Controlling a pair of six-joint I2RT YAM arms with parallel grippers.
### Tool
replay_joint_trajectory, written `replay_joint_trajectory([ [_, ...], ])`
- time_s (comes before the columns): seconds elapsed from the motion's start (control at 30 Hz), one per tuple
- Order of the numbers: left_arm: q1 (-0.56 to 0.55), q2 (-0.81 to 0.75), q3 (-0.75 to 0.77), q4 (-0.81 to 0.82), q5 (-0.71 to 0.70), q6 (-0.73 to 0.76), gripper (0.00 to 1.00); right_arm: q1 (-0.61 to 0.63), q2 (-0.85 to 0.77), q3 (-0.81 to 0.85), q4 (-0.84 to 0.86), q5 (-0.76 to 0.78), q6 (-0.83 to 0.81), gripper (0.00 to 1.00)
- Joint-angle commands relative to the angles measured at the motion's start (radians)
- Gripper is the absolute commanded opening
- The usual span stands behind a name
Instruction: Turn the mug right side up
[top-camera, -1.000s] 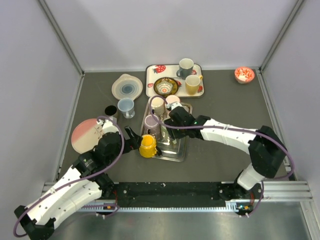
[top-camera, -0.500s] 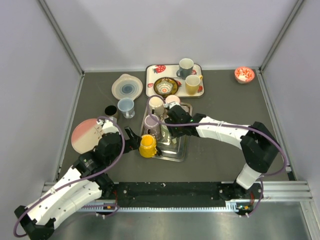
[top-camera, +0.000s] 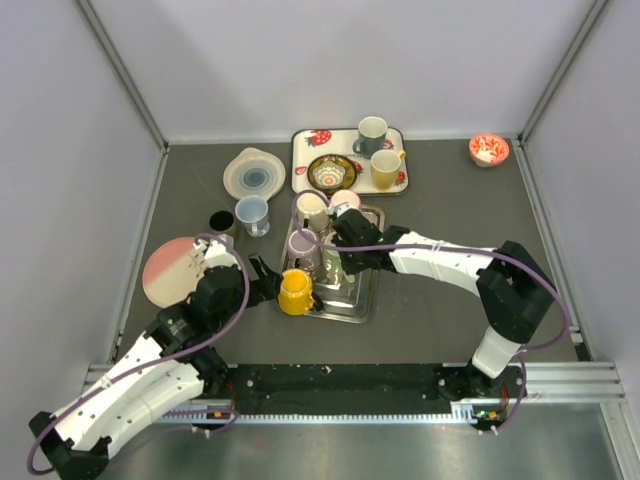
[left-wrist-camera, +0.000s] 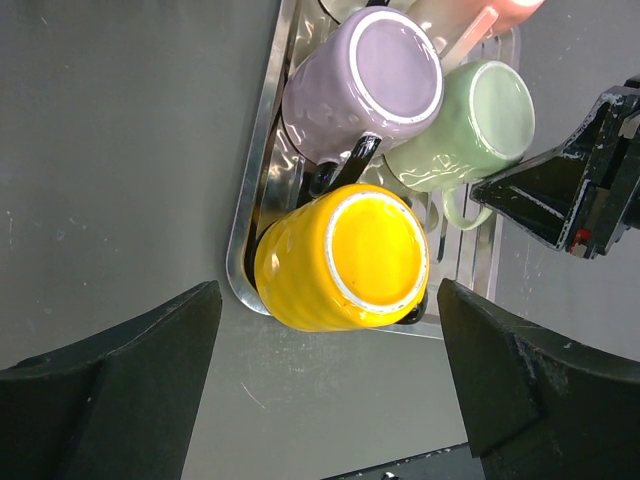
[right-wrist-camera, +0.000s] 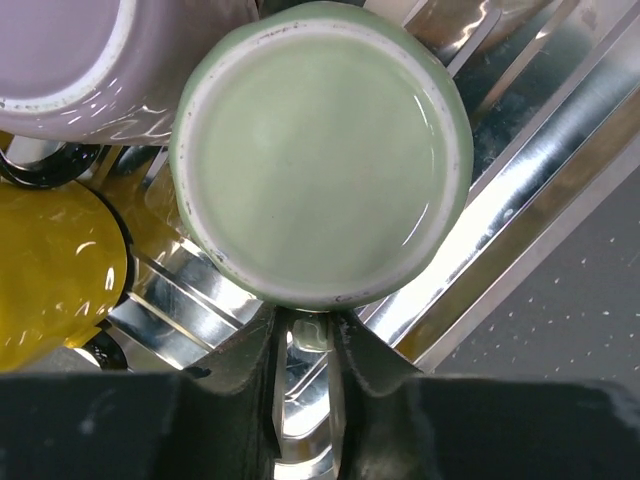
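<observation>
A metal tray (top-camera: 357, 300) holds several upside-down mugs. A pale green mug (right-wrist-camera: 320, 150) stands base up in the right wrist view; in the top view (top-camera: 331, 266) it is mostly hidden by my right gripper. My right gripper (right-wrist-camera: 311, 335) is shut on the green mug's handle (right-wrist-camera: 312, 333), with the fingers low over the tray. A yellow mug (left-wrist-camera: 345, 260) and a lilac mug (left-wrist-camera: 365, 80) stand base up next to it. My left gripper (left-wrist-camera: 328, 295) is open and empty, its fingers above and to the left of the yellow mug without touching it.
A cream mug (top-camera: 313, 208) and a pink mug (top-camera: 347, 199) sit at the tray's far end. A floral tray (top-camera: 300, 160) holds two upright mugs and a bowl. A blue mug (top-camera: 251, 213), a black cup (top-camera: 221, 222), a glass dish (top-camera: 254, 173), a pink plate (top-camera: 170, 270) and a red bowl (top-camera: 488, 150) lie around.
My right gripper has moved a little left and nearer over the metal tray, down to the green mug. The left arm has not moved.
</observation>
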Motion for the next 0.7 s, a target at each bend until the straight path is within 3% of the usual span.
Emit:
replay_joint_trajectory([
  [0.0,-0.005,-0.017,-0.009,0.045,0.006,0.011,0.94,-0.009,0.002,0.030,0.017,0.001,-0.009,0.02],
  [0.17,-0.005,-0.021,-0.008,0.047,0.005,0.014,0.94,-0.009,-0.070,0.004,-0.007,0.001,-0.002,0.00],
  [0.4,-0.003,0.002,0.039,0.126,0.011,0.071,0.94,-0.009,-0.368,-0.057,-0.056,-0.014,0.014,0.00],
  [0.5,-0.003,0.034,0.072,0.183,0.057,0.109,0.94,-0.019,-0.478,-0.088,-0.061,-0.017,0.040,0.00],
  [0.67,-0.003,0.115,0.102,0.404,0.272,0.140,0.94,-0.071,-0.691,-0.142,-0.012,-0.109,0.119,0.00],
])
